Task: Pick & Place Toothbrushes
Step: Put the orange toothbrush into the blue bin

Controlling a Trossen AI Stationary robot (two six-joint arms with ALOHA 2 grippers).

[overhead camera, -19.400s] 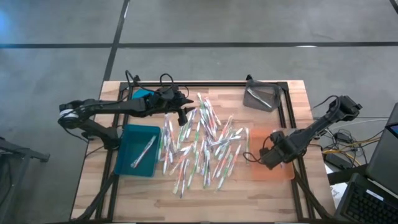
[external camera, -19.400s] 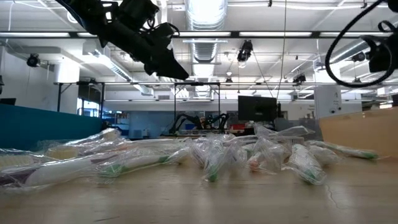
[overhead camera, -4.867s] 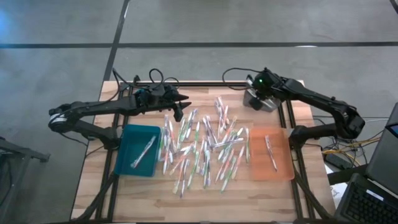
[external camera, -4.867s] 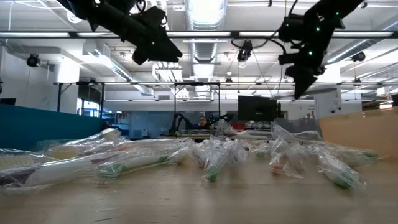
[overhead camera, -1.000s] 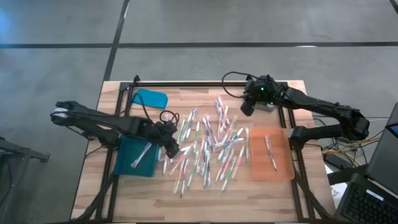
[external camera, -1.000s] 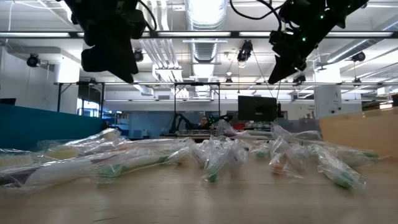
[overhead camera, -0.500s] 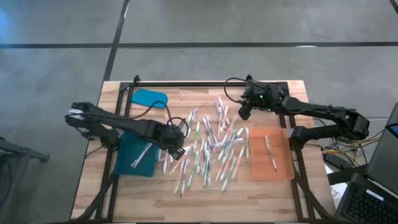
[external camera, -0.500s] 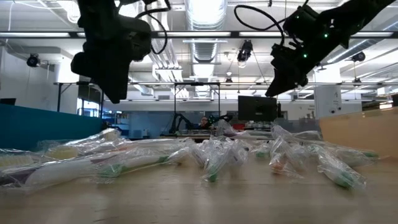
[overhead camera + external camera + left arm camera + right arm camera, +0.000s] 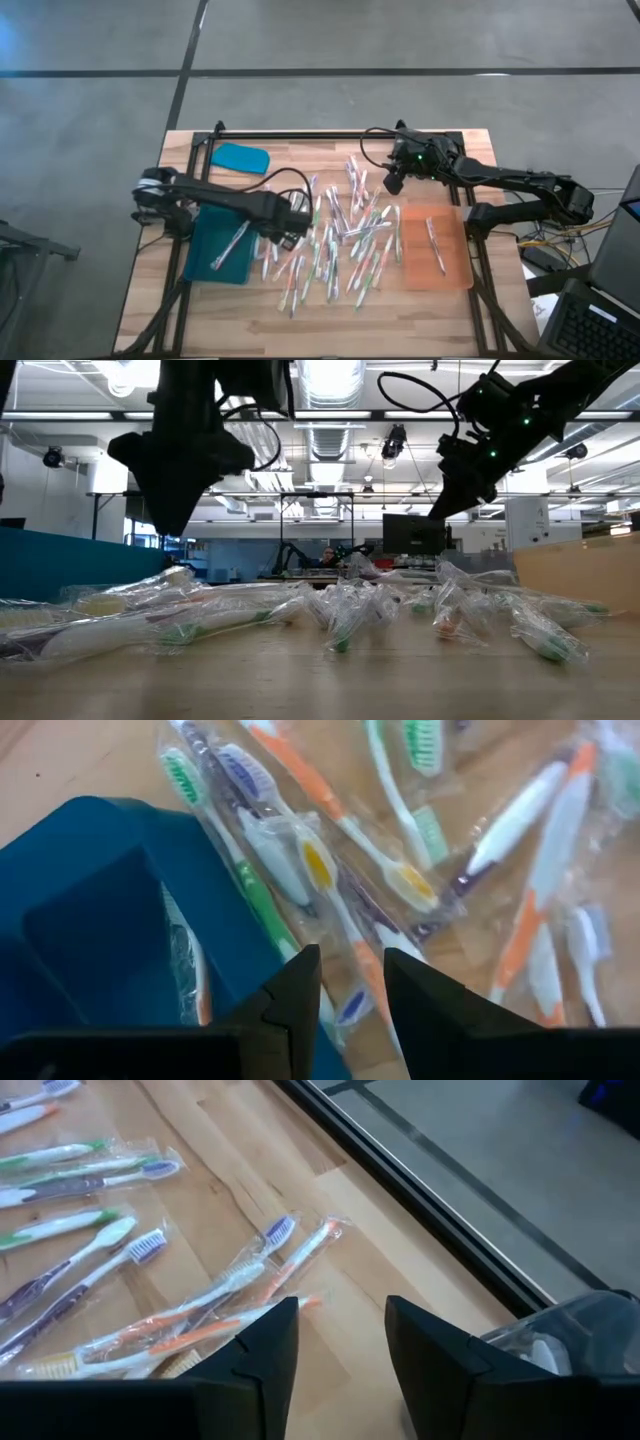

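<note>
Low view: wrapped toothbrushes (image 9: 340, 615) lie heaped across the wooden tabletop (image 9: 320, 680) nearest the lens; both arms hang above the heap, neither touching it; beyond lies a hall with ceiling lights, which no other view shows.

High view: the toothbrushes (image 9: 335, 235) are scattered over the tabletop's (image 9: 320, 310) middle, between a teal tray (image 9: 222, 241) at left and an orange tray (image 9: 437, 247) at right; each tray holds one brush; a teal lid (image 9: 241, 158) lies at the far left corner and a clear container (image 9: 440, 163) at the far right, partly under the right arm.

Left pincer (image 9: 290, 228): above the near-left edge of the scatter, just beside the teal tray's right wall; left wrist view shows its fingers (image 9: 300, 995) parted with nothing between them, released; directly beyond them are the tray wall (image 9: 150, 870), one wrapped brush inside the tray, and brushes (image 9: 330, 870) with green, orange and yellow parts alongside; the tray wall stands close against the nearest brushes.

Right pincer (image 9: 393, 181): above the far-right edge of the scatter; right wrist view shows its fingers (image 9: 265, 1355) apart and empty, released; past them lie orange and blue-bristled brushes (image 9: 210, 1305), then the black table frame (image 9: 430, 1210) and the clear container's (image 9: 575, 1325) rim.
</note>
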